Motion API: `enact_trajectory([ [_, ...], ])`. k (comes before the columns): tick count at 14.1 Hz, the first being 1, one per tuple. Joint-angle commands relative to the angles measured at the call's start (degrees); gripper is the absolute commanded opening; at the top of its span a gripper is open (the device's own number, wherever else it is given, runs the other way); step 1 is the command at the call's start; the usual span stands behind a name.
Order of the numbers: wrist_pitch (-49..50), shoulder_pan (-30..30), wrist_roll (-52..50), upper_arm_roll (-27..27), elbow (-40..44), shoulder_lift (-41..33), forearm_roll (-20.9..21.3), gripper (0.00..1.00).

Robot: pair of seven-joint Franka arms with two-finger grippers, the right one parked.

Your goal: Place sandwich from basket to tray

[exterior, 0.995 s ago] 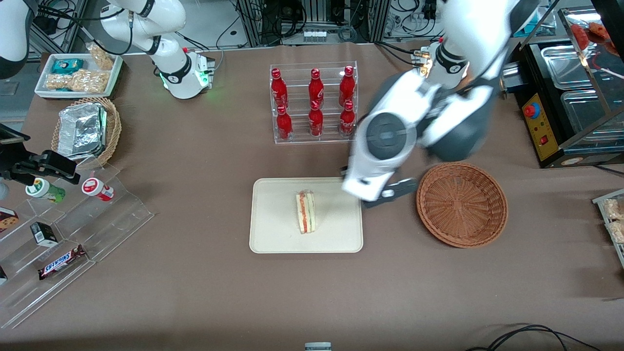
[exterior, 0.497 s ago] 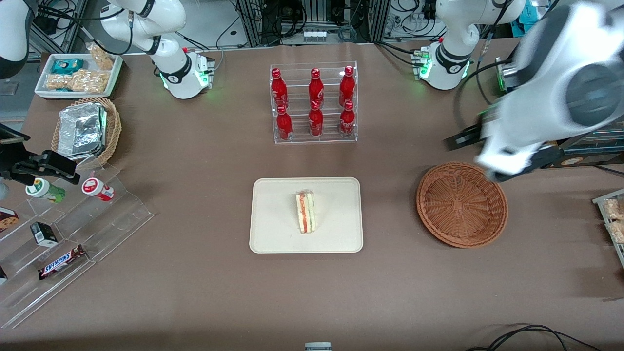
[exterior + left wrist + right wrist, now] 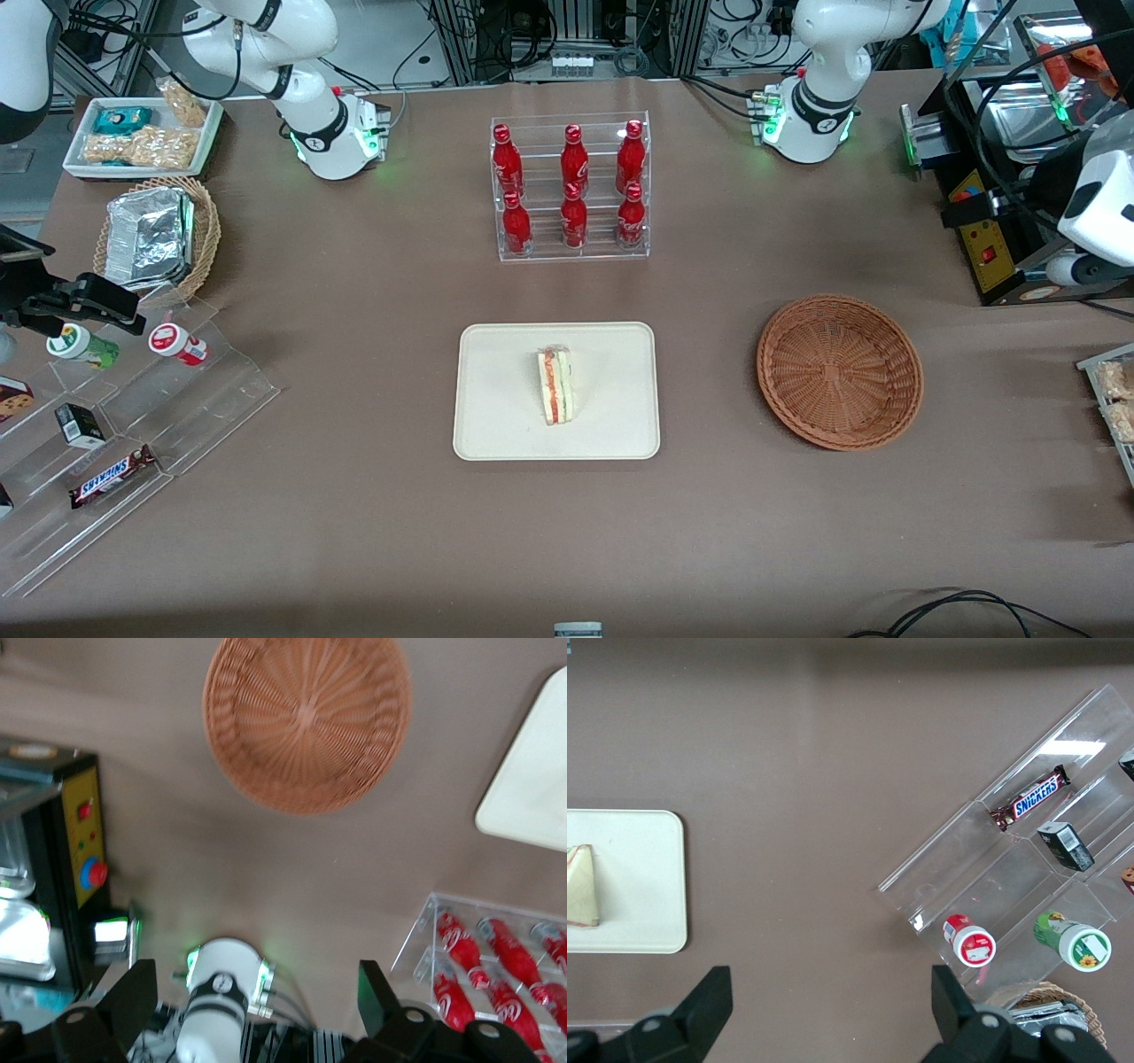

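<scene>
Pincer [image 3: 250,1005] of the left arm hangs high over the working arm's end of the surface [image 3: 354,532], fingers [image 3: 130,997] spread wide, nothing between them. Front view cuts the arm off at the edge, so only part of its white housing shows there.

Going along the surface from the parked arm's end:
- small white tray of snack packets [image 3: 142,135], packet print unreadable
- tan wicker basket [image 3: 205,232] with foil containers
- clear stepped stand [image 3: 159,425] holding a Snickers bar [image 3: 112,477], brand readable; two small capped jars and a dark box, labels too small to read; stand runs out of frame
- tray [image 3: 496,425], sandwich [image 3: 555,385] lying on it near the middle, filling edge visible
- clear rack [image 3: 570,190] of six red bottles, farther from the front camera than the tray; white script on them not legible
- basket [image 3: 839,372] beside the tray, toward the working arm's end, nothing in it
- black control box [image 3: 983,235] with red button, markings unreadable
</scene>
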State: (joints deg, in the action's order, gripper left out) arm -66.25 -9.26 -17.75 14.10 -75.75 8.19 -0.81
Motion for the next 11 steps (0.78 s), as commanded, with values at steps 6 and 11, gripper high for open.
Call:
enact_trajectory([
  [6,-4.06,0.65,-1.32,-0.04,-9.23,-9.67,0.54,1.00],
  [11,-7.12,2.76,-1.41,-0.04,-11.86,-10.73,2.92,1.00],
])
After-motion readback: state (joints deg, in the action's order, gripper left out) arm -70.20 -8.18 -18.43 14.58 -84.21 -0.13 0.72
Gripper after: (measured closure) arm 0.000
